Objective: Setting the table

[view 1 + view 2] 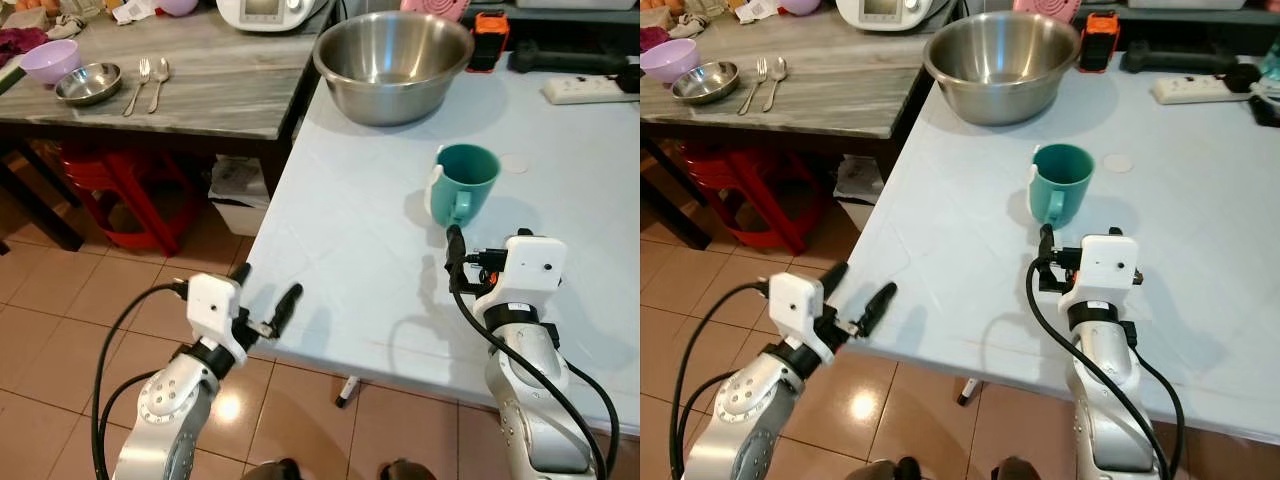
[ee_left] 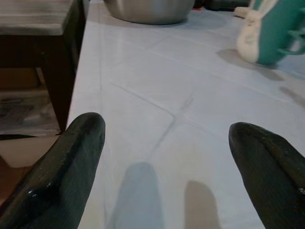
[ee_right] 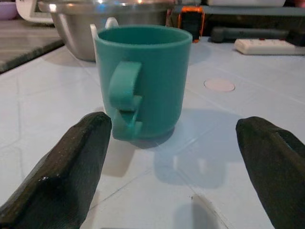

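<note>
White desk [image 1: 350, 250]: pale blue-white top; carries the steel bowl, the teal mug, an orange-and-black device [image 1: 489, 40] and a white power strip [image 1: 588, 88] along its far edge.
Wooden desk [image 1: 215, 75]: grey-brown top, stands to the robot's left of the white desk, touching or just beside it; carries a small steel dish, a lilac bowl, a fork and a spoon.
Right arm: silver, reaches forward over the near part of the white desk, wrist level.
Left arm: silver, raised at the white desk's near left corner, angled towards the desk.
Steel bowl [image 1: 393, 63]: large and round, at the white desk's far left; nothing visible inside.
Right claw [image 3: 176, 162]: black fingers spread wide, holding nothing; just short of the teal mug, which sits straight ahead of the left finger.
Left claw [image 2: 167, 162]: fingers spread wide, holding nothing; at the desk edge, well apart from the mug.
Teal mug [image 1: 465, 182]: upright in the middle of the white desk, handle turned towards the right claw; a white part shows at its left side; inside cannot be seen clearly.
Small steel dish [image 1: 88, 83]: shallow, looks empty.
Lilac bowl [image 1: 50, 61]: just beside the dish.
Fork [image 1: 138, 84] and spoon [image 1: 158, 82]: side by side, right of the dish.
</note>
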{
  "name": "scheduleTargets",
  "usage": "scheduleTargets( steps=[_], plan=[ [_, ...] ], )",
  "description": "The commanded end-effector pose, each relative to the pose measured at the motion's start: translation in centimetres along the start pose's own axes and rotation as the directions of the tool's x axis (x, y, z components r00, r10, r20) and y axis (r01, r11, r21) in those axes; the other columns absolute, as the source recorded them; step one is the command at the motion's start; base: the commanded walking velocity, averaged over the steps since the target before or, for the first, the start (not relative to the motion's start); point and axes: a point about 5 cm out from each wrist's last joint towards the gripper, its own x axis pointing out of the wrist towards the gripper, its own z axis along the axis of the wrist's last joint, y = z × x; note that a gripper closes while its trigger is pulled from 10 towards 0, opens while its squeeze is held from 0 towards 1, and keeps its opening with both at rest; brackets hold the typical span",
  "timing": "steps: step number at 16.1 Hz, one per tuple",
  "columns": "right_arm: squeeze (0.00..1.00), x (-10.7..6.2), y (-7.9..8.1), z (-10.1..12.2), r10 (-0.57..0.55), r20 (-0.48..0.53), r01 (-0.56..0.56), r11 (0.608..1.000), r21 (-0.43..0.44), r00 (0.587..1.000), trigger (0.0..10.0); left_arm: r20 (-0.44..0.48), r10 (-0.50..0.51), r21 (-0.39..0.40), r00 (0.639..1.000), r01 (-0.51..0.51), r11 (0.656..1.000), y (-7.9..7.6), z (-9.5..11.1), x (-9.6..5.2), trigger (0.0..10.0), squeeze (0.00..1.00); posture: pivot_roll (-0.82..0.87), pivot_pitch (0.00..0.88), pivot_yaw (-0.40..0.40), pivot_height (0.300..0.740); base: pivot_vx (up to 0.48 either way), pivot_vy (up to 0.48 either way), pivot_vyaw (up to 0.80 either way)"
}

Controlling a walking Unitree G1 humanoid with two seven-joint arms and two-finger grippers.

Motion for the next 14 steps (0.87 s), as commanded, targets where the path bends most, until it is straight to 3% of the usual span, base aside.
scheduleTargets(
  steps=[1,9,10,14],
  plan=[
    [0.0,0.1,0.3,0.1,0.004,0.007,-0.004,1.0,0.001,1.0,10.0,-0.015,-0.006,-0.003,1.0,0.005,1.0,0.4,-0.3,-0.6,10.0,0.0,-0.13,0.188,0.084,0.74,0.0,0.0,0.0],
    [0.0,2.4,0.2,0.4,-0.021,0.019,0.021,1.0,0.012,1.0,10.0,0.006,-0.15,-0.07,0.989,0.15,0.986,-0.6,-0.4,-0.8,10.0,0.0,-0.13,0.186,0.081,0.74,0.0,0.0,0.0],
    [0.0,2.7,0.4,0.4,-0.023,0.018,0.022,1.0,0.022,1.0,8.9,0.019,-0.191,-0.087,0.981,0.192,0.978,-0.9,-0.2,-0.9,10.0,0.0,-0.12,0.187,0.078,0.74,0.0,0.0,0.0],
    [0.0,3.5,1.3,0.7,-0.007,0.028,0.006,0.999,0.036,1.0,0.4,0.039,-0.239,-0.102,0.97,0.242,0.965,-1.0,0.1,-1.0,10.0,0.0,-0.12,0.189,0.081,0.74,0.0,0.0,0.0]
  ],
)
